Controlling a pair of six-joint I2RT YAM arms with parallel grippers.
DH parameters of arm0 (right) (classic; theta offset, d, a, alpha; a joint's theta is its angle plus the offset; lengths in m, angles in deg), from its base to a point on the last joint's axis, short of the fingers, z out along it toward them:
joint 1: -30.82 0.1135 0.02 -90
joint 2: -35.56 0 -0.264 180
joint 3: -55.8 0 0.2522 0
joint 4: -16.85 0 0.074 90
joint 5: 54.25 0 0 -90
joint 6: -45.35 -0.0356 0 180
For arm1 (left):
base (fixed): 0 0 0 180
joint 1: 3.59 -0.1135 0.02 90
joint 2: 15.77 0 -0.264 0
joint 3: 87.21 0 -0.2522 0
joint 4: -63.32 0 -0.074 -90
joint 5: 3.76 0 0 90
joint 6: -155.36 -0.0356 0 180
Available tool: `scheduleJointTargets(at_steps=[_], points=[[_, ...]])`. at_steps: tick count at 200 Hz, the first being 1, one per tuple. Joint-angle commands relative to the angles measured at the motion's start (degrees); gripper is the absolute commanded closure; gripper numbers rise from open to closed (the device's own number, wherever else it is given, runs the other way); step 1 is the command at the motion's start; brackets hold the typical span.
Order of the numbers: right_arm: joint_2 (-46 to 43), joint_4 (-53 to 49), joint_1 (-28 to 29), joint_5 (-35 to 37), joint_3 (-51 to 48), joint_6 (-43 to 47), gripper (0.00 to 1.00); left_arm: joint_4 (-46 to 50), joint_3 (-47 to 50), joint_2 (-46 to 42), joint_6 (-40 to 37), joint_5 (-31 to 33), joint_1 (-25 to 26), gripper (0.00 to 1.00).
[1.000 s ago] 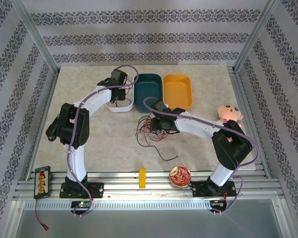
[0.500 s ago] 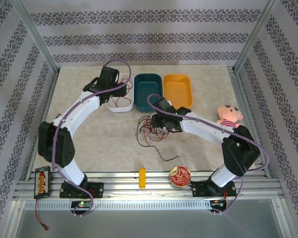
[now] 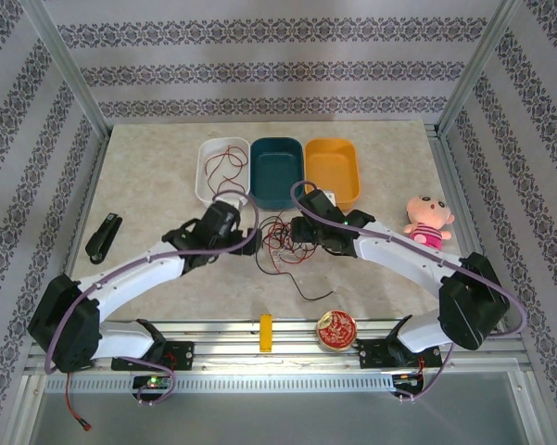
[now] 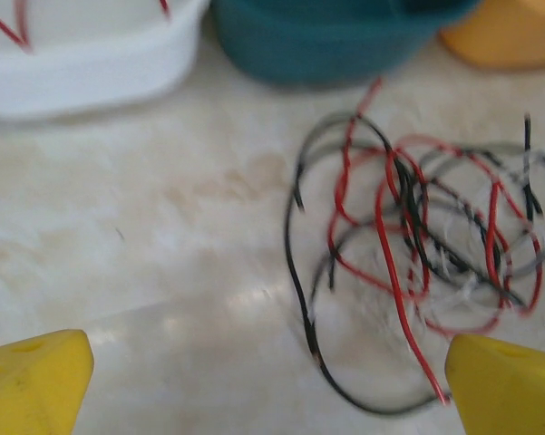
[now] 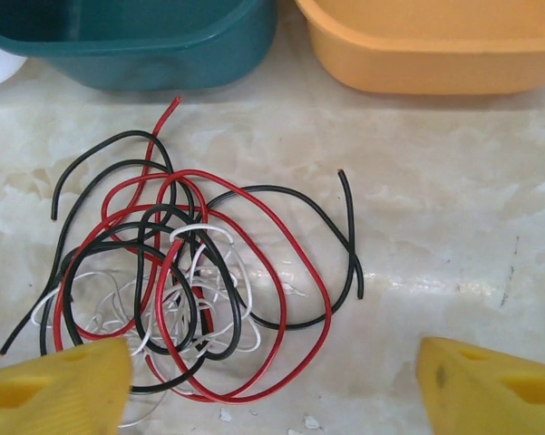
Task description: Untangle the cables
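Cables (image 3: 278, 243) in one tangle, three bins (image 3: 277, 172), one plush doll (image 3: 428, 219)

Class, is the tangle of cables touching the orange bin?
Apart. The right wrist view shows bare table between the cables and the orange bin.

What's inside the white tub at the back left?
A thin loose red wire lies looped in the white rectangular plastic tub. The left arm's wrist covers the tub's near edge.
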Motion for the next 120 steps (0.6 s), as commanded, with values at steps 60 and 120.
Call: scheduleJointTargets(at_steps=[60, 120], points=[[-2.49, 1.13, -1.95, 2.36, -3.77, -4.24, 0.02, -11.06, 1.91, 5.93, 10.54, 0.57, 8.32, 0.36], [-1.12, 0.59, -2.59, 4.64, -4.01, -7.92, 0.02, -14.56, -2.45, 14.16, 9.71, -0.24, 8.41, 0.62]])
